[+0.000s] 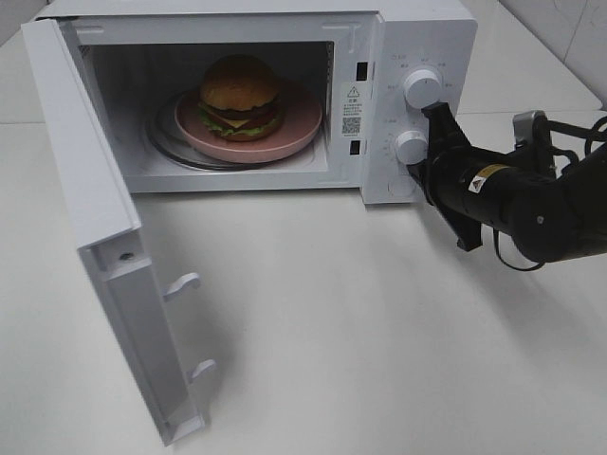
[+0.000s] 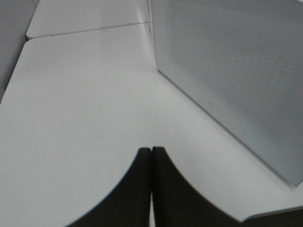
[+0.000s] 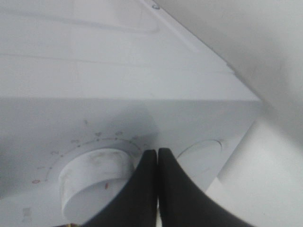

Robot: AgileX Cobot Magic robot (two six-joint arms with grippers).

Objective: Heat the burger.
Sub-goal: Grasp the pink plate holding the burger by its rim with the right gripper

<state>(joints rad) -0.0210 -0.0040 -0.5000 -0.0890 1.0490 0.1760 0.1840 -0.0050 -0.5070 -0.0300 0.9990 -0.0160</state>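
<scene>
The burger (image 1: 239, 95), with a golden bun, lettuce, cheese and patty, sits on a pink plate (image 1: 302, 123) inside the open white microwave (image 1: 417, 38). The microwave door (image 1: 90, 209) stands swung out to the left. My right gripper (image 1: 432, 144) is shut, its tips right by the control panel beside the lower knob (image 1: 411, 147); the right wrist view shows the shut gripper (image 3: 157, 152) next to that knob (image 3: 92, 177). My left gripper (image 2: 151, 150) is shut and empty over the table, beside the door's mesh outer face (image 2: 236, 71). The left arm is out of the high view.
The upper knob (image 1: 421, 86) sits above the lower one. Two white latch hooks (image 1: 182, 282) stick out of the door's edge. The white table (image 1: 360, 322) extends in front of the microwave. A table seam (image 2: 85, 30) runs behind the door.
</scene>
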